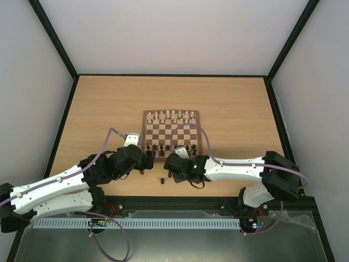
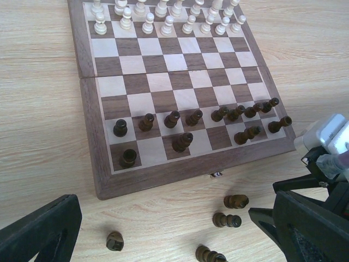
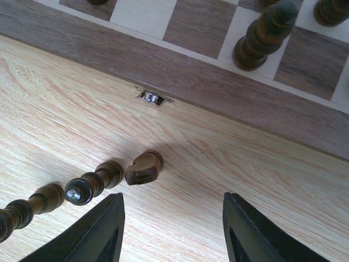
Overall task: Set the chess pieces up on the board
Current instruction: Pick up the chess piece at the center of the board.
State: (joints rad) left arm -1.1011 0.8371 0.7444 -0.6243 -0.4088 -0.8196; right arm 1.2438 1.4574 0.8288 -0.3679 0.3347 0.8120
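Observation:
The board [image 1: 145, 136] lies mid-table, with cream pieces [image 2: 166, 23] along its far rows and dark chess pieces [image 2: 172, 118] standing on its near two rows. Several more dark pieces stand on the table in front of the board's near edge [image 2: 163, 176]: two together [image 2: 236, 201] [image 2: 226, 220], one lower [image 2: 210, 255] and one to the left [image 2: 114, 240]. My left gripper [image 2: 163, 218] hangs open above these, holding nothing. My right gripper [image 3: 172, 204] is open over bare table beside a standing knight-like piece [image 3: 144, 167] and another standing piece [image 3: 92, 183].
A small metal clasp [image 3: 151, 97] sticks out of the board's near border [image 3: 191, 71]. The right arm's wrist with its white camera [image 2: 327, 142] is close on the left gripper's right. White walls [image 1: 65, 120] edge the table.

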